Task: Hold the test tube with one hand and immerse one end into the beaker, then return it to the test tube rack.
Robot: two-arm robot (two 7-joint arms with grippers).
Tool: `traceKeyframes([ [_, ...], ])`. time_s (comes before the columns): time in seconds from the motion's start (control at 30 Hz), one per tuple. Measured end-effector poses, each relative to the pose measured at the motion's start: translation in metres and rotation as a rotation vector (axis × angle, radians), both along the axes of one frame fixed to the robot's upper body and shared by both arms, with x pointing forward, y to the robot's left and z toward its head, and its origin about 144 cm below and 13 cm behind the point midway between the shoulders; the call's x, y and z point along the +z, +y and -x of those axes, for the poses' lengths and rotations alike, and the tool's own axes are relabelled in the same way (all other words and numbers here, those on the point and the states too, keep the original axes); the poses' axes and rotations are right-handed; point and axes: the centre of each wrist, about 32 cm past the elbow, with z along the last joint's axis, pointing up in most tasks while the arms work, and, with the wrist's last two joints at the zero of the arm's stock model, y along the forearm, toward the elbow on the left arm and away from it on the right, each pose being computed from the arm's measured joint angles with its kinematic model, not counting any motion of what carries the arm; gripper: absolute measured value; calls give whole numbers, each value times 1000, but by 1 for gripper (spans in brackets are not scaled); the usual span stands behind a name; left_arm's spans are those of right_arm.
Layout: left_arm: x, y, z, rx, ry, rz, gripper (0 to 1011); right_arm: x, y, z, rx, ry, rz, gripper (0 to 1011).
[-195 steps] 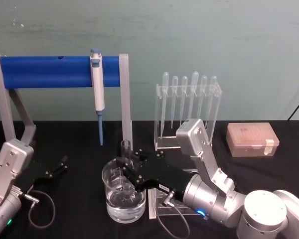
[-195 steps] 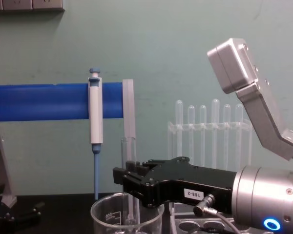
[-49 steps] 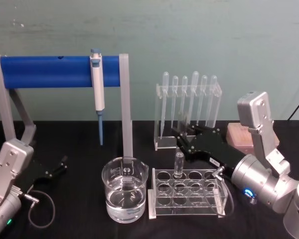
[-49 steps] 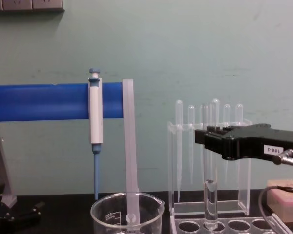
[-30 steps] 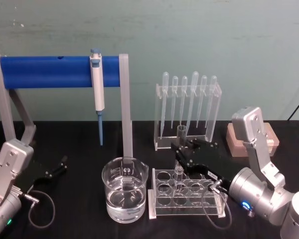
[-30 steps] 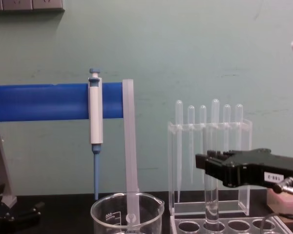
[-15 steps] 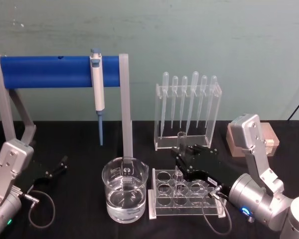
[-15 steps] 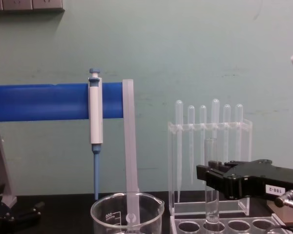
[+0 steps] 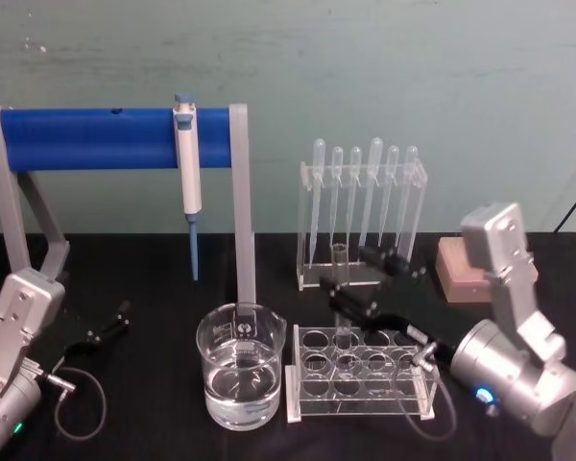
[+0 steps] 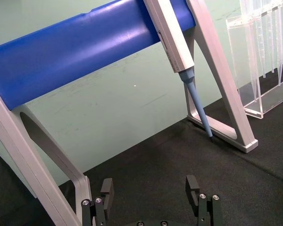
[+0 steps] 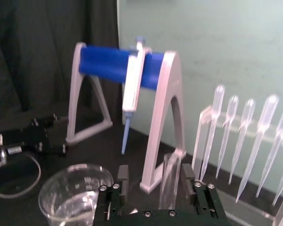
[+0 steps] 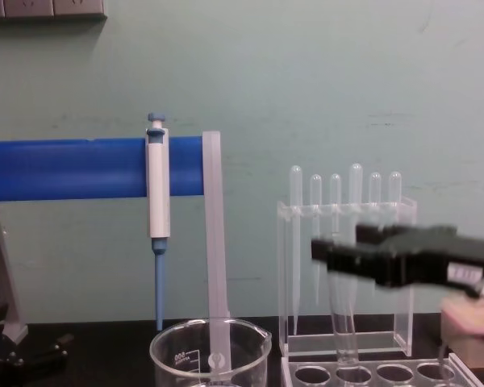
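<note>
The test tube point(image 9: 341, 274) stands in a back-left hole of the clear tube rack point(image 9: 360, 400), leaning slightly in the chest view point(image 12: 344, 326). My right gripper point(image 9: 357, 279) is open around its upper part. The right wrist view shows the tube point(image 11: 169, 186) between the spread fingers, with a gap on each side. The beaker point(image 9: 238, 370), partly filled with clear liquid, sits left of the rack point(image 12: 210, 355). My left gripper point(image 9: 110, 322) rests open on the black table at the far left, and the left wrist view shows its fingers point(image 10: 193, 186) apart.
A blue bar stand point(image 9: 115, 137) holding a blue-and-white pipettor point(image 9: 187, 173) rises behind the beaker. An acrylic stand of plastic pipettes point(image 9: 362, 206) is right behind the rack. A pink box point(image 9: 456, 269) lies at the right.
My right gripper's fingers have opened and let go of the test tube, which now stands by itself in the rack. The left arm has not moved.
</note>
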Motion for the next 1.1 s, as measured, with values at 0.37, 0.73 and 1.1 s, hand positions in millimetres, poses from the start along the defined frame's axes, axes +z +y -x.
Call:
traceKeyframes([
  [0.37, 0, 0, 0, 0, 0, 0, 1000, 24, -26, 23, -141, -96, -39, 993],
  [0.73, 0, 0, 0, 0, 0, 0, 1000, -11, -50, 37, -383, -70, 42, 1002],
  [1.1, 0, 0, 0, 0, 0, 0, 1000, -53, -50, 36, -478, -58, 157, 1002],
])
